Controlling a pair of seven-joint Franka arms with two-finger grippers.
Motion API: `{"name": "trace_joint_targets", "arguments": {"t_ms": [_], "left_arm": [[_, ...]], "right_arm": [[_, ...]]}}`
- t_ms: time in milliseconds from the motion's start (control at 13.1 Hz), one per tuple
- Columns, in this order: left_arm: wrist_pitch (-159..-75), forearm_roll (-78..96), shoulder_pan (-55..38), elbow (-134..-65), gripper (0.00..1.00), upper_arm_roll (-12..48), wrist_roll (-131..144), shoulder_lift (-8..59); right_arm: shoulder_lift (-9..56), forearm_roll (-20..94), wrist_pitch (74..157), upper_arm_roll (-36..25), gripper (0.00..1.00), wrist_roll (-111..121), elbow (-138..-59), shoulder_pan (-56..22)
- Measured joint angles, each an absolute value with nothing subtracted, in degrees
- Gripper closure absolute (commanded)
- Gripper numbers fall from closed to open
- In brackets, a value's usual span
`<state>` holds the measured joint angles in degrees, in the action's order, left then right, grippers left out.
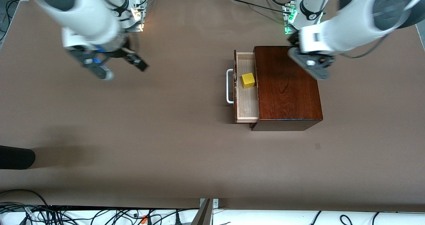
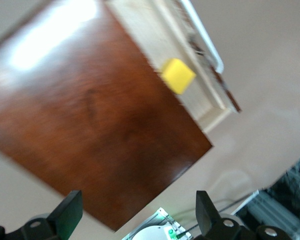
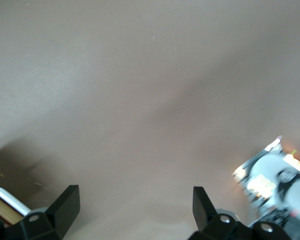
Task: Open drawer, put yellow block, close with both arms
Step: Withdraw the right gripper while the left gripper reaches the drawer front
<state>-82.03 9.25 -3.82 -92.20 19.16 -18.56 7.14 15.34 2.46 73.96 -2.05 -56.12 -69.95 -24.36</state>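
Observation:
The drawer [image 1: 247, 95] of the dark wooden box [image 1: 287, 85] stands pulled out toward the right arm's end of the table, white handle [image 1: 229, 86] leading. The yellow block [image 1: 248, 80] lies inside it on the pale wood, also seen as the yellow block [image 2: 178, 75] in the left wrist view. My left gripper [image 1: 312, 63] hovers over the box's corner nearest the bases; the left gripper [image 2: 137, 215] is open and empty. My right gripper [image 1: 121, 68] hangs open over bare table, well away from the handle; the right gripper [image 3: 135, 207] holds nothing, with a bit of the handle [image 3: 5, 196] at the picture's edge.
A dark rounded object [image 1: 16, 157] pokes in at the right arm's end, nearer the front camera. Cables [image 1: 99, 215] run along the table's near edge. The left arm's green-lit base [image 1: 291, 19] stands just past the box.

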Motion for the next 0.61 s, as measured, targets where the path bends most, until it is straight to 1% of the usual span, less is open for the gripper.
{"name": "trace_joint_targets", "arguments": {"t_ms": [152, 305, 381, 609], "left_arm": [[-84.8, 9.3, -4.0, -92.2, 0.0, 24.7, -20.4, 10.0], [-91.2, 9.2, -4.4, -92.2, 0.0, 30.4, -23.0, 13.0], [-94.8, 9.1, -5.4, -92.3, 0.0, 32.3, -24.7, 14.6], [-104.3, 8.0, -10.9, -92.7, 0.0, 33.0, -34.8, 20.6]], "right_arm": [[10.4, 2.3, 75.2, -2.4, 0.0, -41.4, -75.9, -17.5], [7.6, 2.1, 76.4, -3.4, 0.0, -29.1, -79.6, -11.8], [7.0, 2.1, 76.9, -4.6, 0.0, -24.1, -80.7, -10.1], [6.7, 2.0, 79.3, -6.0, 0.0, -10.5, -82.4, -5.7]]}}
